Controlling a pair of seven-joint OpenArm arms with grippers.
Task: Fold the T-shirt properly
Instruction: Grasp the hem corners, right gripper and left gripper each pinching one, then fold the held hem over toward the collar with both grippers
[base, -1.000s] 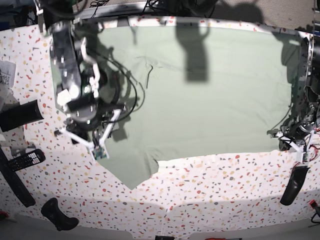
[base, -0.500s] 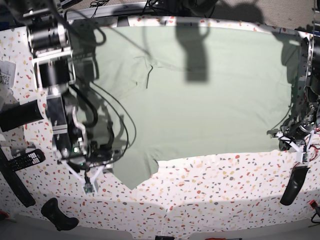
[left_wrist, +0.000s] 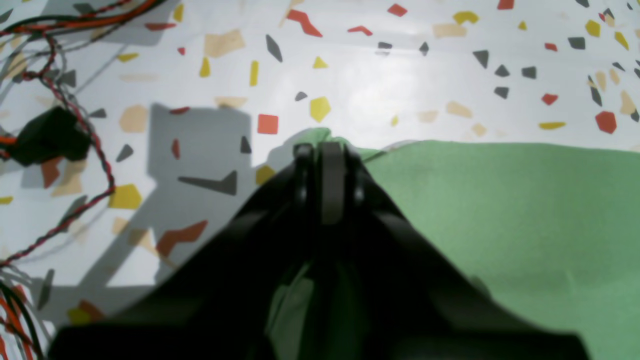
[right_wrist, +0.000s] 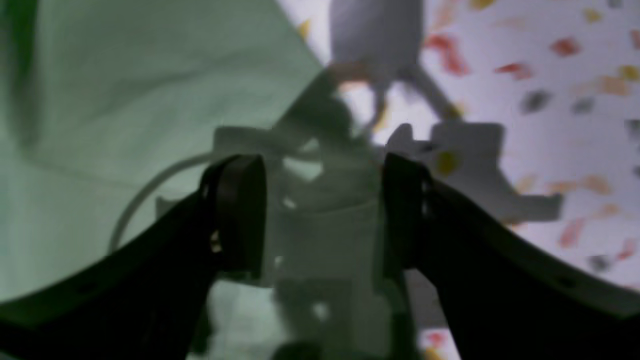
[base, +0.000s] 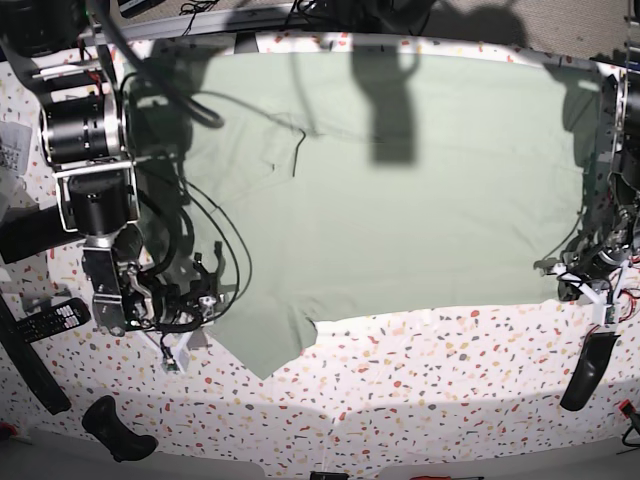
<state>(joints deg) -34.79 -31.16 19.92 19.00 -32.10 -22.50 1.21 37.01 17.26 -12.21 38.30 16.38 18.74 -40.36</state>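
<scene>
Black curved fingers (right_wrist: 235, 215) with flat dark pads on the right gripper (right_wrist: 320, 210); narrow black tips on the left gripper (left_wrist: 325, 165). Black-and-silver cylindrical joints, white brackets, looping black cables, twisted red-black wires (left_wrist: 75, 120) alongside.

**Colours and patterns on the bench**

The T-shirt (base: 400, 190) is plain pale sage green with a thin darker neckline at 11 o'clock. The table (base: 420, 380) is white, speckled with red, yellow, tan and grey chips. Both grippers' fingers (right_wrist: 235, 215) are black. Red-and-black twisted wires (left_wrist: 75, 115) show at 3 o'clock.
</scene>
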